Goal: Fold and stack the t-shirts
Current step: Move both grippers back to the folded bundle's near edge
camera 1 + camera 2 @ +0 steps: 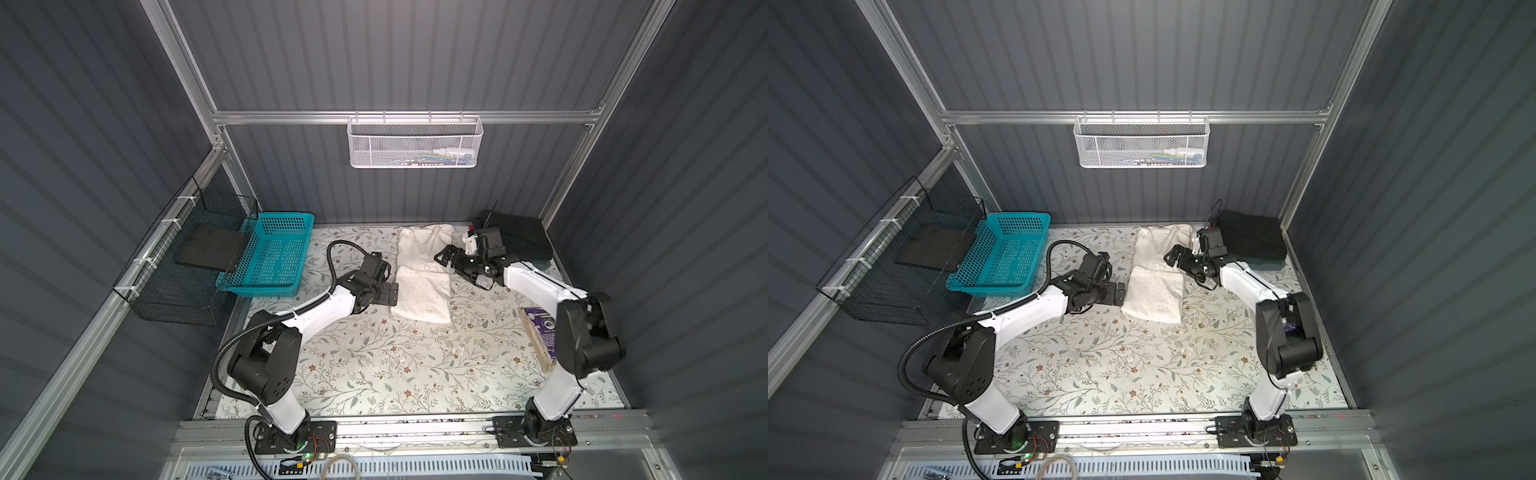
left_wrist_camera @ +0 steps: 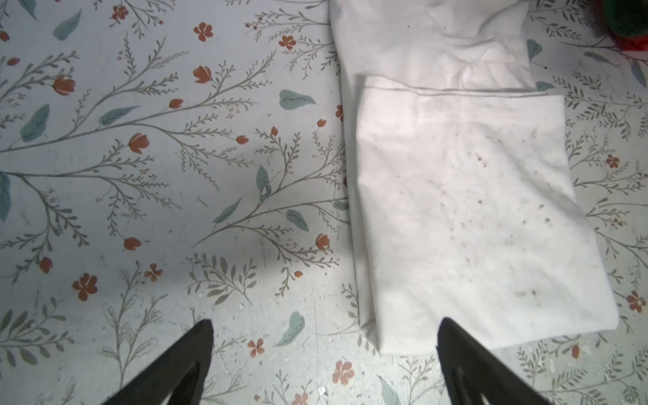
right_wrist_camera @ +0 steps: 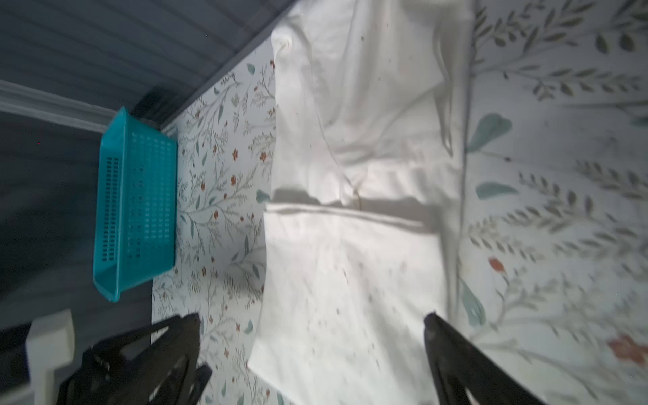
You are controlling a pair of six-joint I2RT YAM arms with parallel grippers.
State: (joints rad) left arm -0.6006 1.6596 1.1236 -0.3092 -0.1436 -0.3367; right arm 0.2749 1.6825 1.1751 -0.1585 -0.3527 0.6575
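An off-white t-shirt [image 1: 424, 276] [image 1: 1156, 286] lies as a narrow strip at the back middle of the floral table, its near part doubled over, with faint dark specks showing through. My left gripper [image 1: 390, 294] [image 2: 324, 326] is open and low beside the shirt's near left edge, one finger just over the near corner of the fold [image 2: 473, 210]. My right gripper [image 1: 457, 270] [image 3: 312, 317] is open above the shirt's right side, holding nothing. A stack of folded t-shirts [image 1: 519, 239] [image 1: 1252, 241], black on top, sits at the back right corner.
A teal plastic basket [image 1: 270, 257] stands at the back left, next to a black wire basket [image 1: 187, 266] on the left wall. A white mesh basket [image 1: 415, 141] hangs on the back rail. A purple box [image 1: 538, 332] lies by the right edge.
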